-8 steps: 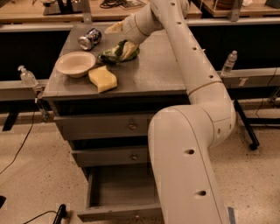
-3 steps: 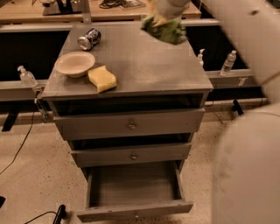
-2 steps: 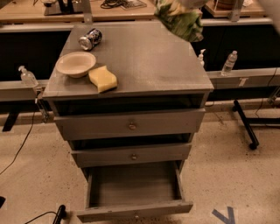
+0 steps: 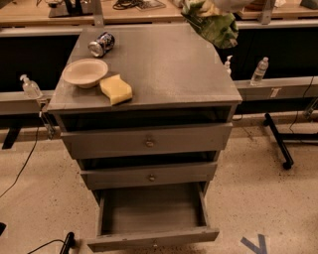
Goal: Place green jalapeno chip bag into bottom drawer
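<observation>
The bag (image 4: 212,25) hangs in the air above the desk's (image 4: 169,69) back right corner. Its long axis slants from upper left to lower right, with the lower end pointing down and right. The gripper (image 4: 218,5) is at the top edge, its fingers clamped on the bag's upper end. The bottom drawer (image 4: 151,211) stands pulled open, well below. A bowl (image 4: 84,72), sponge (image 4: 116,89) and can (image 4: 101,43) sit on the desk's left.

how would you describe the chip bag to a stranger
Start at the grey metal three-drawer cabinet. Above its top's back right corner, the white gripper at the picture's upper edge holds the crumpled shiny green foil chip bag. Unlike the beige bowl, yellow sponge and dark soda can, it hangs in the air.
</observation>
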You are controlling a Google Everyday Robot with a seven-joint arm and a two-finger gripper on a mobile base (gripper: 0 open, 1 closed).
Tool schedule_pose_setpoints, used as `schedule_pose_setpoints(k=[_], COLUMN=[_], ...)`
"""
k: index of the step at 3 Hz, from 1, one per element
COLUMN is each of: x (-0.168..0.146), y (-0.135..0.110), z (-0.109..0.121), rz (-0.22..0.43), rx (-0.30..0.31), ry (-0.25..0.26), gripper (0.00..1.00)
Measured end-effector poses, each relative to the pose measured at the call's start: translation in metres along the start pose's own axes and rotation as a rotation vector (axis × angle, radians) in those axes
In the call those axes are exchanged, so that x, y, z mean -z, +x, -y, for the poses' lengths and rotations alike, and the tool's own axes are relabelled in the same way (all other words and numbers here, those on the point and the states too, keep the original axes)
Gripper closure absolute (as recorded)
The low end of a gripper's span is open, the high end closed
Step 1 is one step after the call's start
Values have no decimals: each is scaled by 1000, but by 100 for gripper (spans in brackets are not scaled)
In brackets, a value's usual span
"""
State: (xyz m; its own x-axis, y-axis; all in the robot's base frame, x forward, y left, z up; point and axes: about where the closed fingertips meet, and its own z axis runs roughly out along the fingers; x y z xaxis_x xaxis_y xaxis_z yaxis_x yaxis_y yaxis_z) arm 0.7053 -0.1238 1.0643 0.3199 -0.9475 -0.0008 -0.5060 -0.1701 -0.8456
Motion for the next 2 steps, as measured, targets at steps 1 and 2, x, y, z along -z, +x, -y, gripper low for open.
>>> schedule_pose_setpoints(k=[1,2], x=[-5,16], y=[-36,-90], z=[-24,-53], rz=[114,237], rx=[1,-12], ry=[3,13], gripper=[100,100])
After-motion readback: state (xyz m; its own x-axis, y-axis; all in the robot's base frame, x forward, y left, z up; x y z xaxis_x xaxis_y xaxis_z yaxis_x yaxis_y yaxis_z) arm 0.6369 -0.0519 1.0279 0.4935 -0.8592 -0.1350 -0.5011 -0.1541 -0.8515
